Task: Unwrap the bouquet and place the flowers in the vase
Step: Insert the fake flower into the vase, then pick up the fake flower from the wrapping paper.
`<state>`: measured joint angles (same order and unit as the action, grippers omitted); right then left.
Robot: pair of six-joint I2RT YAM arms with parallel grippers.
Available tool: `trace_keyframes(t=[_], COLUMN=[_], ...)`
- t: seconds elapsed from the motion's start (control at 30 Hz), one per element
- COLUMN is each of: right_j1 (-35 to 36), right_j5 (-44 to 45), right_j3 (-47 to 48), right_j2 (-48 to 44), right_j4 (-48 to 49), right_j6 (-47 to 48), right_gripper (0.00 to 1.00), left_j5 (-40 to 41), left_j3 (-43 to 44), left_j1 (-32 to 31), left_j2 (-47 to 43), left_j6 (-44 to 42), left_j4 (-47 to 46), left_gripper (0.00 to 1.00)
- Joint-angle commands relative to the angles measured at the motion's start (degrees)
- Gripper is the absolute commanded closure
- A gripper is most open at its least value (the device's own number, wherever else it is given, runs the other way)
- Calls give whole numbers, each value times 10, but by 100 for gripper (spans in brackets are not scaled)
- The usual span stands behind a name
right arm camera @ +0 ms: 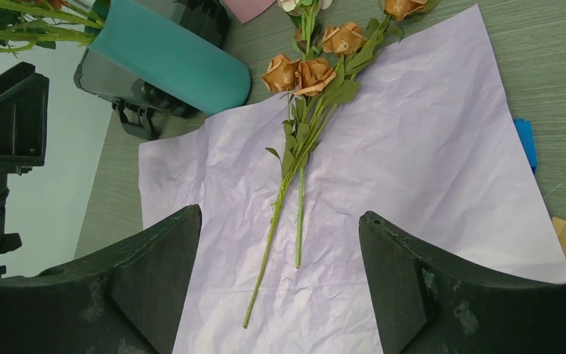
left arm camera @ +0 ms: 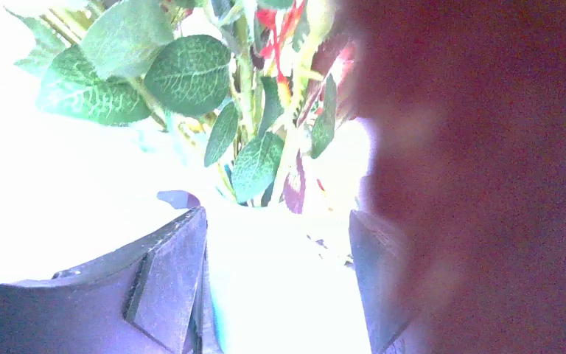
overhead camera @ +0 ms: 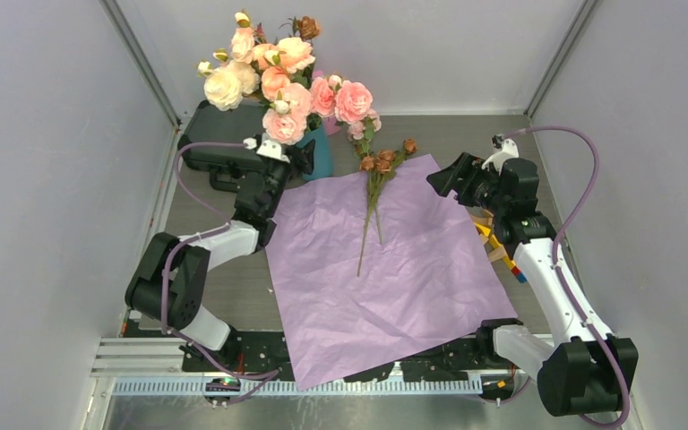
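Observation:
The teal vase [overhead camera: 321, 154] stands at the back left and holds pink and cream roses [overhead camera: 278, 81] with leafy stems [left arm camera: 191, 74]. My left gripper [overhead camera: 302, 159] is at the vase's left side, open; in the left wrist view its fingers [left arm camera: 169, 273] flank the glare-washed vase [left arm camera: 217, 324]. The bouquet's lilac paper [overhead camera: 394, 278] lies spread flat on the table. Several rust-brown flowers [overhead camera: 378, 184] on long green stems [right arm camera: 298, 192] lie on its far part. My right gripper [overhead camera: 443, 179] hovers open above the paper's right rear corner, its fingers [right arm camera: 155, 280] empty.
Yellow, orange and blue pieces [overhead camera: 497, 246] lie under the right forearm by the paper's right edge. A pink object [right arm camera: 247, 7] sits behind the vase. A blurred red mass [left arm camera: 486, 147] fills the right of the left wrist view. Grey walls enclose the table.

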<state>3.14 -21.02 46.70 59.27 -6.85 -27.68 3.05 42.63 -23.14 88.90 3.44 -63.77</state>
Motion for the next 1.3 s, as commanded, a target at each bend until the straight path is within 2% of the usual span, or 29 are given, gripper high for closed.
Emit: trace_keyframes(t=[0.0,0.17,0.33,0.43,0.5,0.6,0.7,0.83,1.0,1.13,1.27], right_j1=[-3,-3,-3,-3,-3,-3,-3,-3,1,20,72], right_j5=[-10,-13,-15,-18,-23,-33,-35,-50,-67,-47,14], right_j3=[-7,-9,-12,-6,-1,5,13,28,35,33,37], right_j2=[-12,-15,-21,-23,-25,-27,-29,-24,-15,-13,-1], right_j4=[30,31,29,11,-3,-18,-41,-77,-112,-135,-156], right_j6=[-9,-11,-14,-10,-6,-4,-14,-37,-65,-75,-75], right_gripper=[17,16,17,17,17,17,18,20,24,27,28], left_j5=[31,42,58,62,67,82,94,29,-88,-202,-260], left_j3=[-26,-54,-78,-77,-67,-32,-17,21,101,153,178], left_j1=[-1,-2,-2,-1,-1,-1,2,23,57,83,112], left_j2=[-36,-59,-111,-168,-207,-263,-318,-353,-326,-294,-287], left_j6=[12,21,47,78,97,123,148,162,165,168,149], left_j4=[-22,-18,26,119,206,383,497,637,802,877,918], left_gripper=[27,20,9,1,0,0,0,0,0,0,0])
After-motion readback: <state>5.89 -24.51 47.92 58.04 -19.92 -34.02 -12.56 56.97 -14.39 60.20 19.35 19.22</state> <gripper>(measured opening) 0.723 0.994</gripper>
